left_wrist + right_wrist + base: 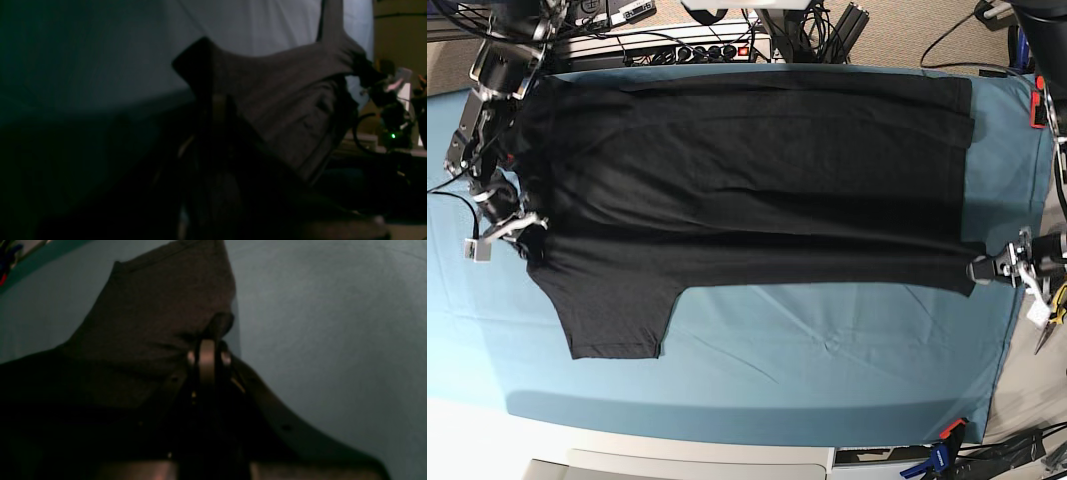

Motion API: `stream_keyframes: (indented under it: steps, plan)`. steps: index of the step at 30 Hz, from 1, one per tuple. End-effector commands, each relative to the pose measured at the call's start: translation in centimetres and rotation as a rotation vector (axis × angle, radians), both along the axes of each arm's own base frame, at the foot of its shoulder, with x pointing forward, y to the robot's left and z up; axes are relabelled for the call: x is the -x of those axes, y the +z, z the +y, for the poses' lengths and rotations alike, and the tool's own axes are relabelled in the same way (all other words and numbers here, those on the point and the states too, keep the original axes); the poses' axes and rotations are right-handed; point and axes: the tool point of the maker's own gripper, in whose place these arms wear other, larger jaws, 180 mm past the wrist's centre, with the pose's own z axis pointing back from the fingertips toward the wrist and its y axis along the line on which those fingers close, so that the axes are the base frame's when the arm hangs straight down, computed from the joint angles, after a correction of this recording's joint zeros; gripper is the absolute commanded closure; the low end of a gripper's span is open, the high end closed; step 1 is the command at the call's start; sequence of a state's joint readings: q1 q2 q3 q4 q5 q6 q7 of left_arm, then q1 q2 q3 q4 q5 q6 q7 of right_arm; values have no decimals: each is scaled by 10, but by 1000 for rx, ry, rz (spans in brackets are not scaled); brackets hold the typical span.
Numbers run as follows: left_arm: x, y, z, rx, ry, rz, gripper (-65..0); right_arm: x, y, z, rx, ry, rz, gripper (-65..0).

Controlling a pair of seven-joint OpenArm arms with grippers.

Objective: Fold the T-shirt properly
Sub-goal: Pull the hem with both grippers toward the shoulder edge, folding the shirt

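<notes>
Meanwhile, cables (667, 45) crowd the shelf beyond the teal cloth (827, 350).

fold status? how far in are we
Early. Done: the T-shirt lies spread across the teal table cloth, far long edge apparently turned in. In hand: left gripper and right gripper each pinch the near edge at opposite ends, stretched taut. Left: near sleeve sticks out unfolded; crosswise folds not done.
</notes>
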State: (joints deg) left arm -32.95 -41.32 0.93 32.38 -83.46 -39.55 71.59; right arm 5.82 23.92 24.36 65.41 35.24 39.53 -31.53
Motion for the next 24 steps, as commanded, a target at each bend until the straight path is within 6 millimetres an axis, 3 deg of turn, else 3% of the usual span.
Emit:
stream_keyframes:
  steps: [1,13,24]
  plan:
    - [-8,18,11,5,25,-56,0,-7,27,-7,27,5,-74,0]
    - [21,3,23,-23,12,-2,0,22,25,5,104,68,-40,0]
    - [27,5,32,-49,3,13,0,30,32,-19,167,81,15,0]
